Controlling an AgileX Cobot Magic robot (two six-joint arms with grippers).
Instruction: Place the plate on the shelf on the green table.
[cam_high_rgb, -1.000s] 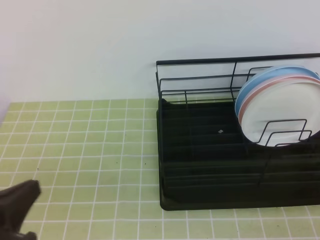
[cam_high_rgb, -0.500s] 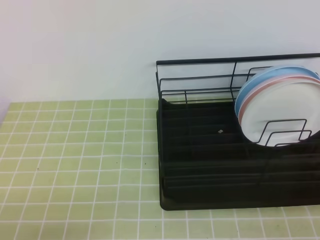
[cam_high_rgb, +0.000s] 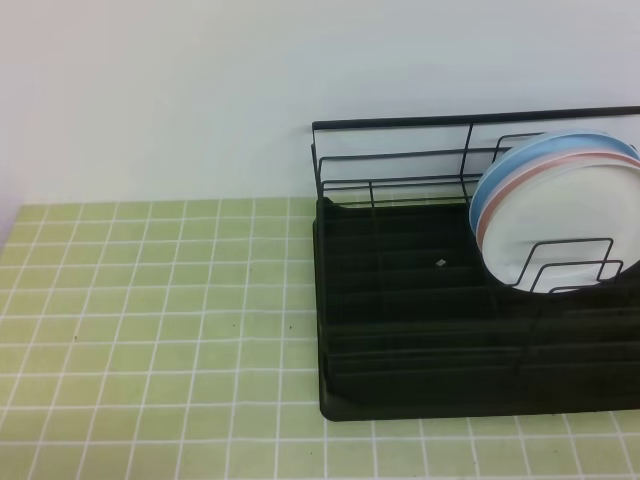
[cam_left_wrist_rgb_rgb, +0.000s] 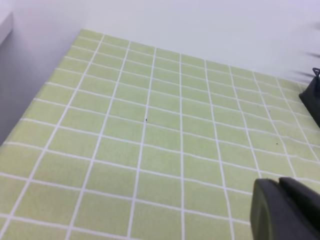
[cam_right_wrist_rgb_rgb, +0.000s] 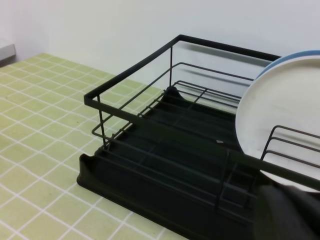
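Behind wire dividers (cam_high_rgb: 570, 265), the plate (cam_high_rgb: 560, 235) runs off-frame.

High cam: fixed, looking down and forward at the green table (cam_high_rgb: 150, 330), shelf (cam_high_rgb: 420, 380) at 3 o'clock. Left wrist: low, close over tiles, shelf corner (cam_left_wrist_rgb_rgb: 313, 97) at 3 o'clock. Right wrist: close, oblique on shelf, centre frame. All three share the shelf's left end.
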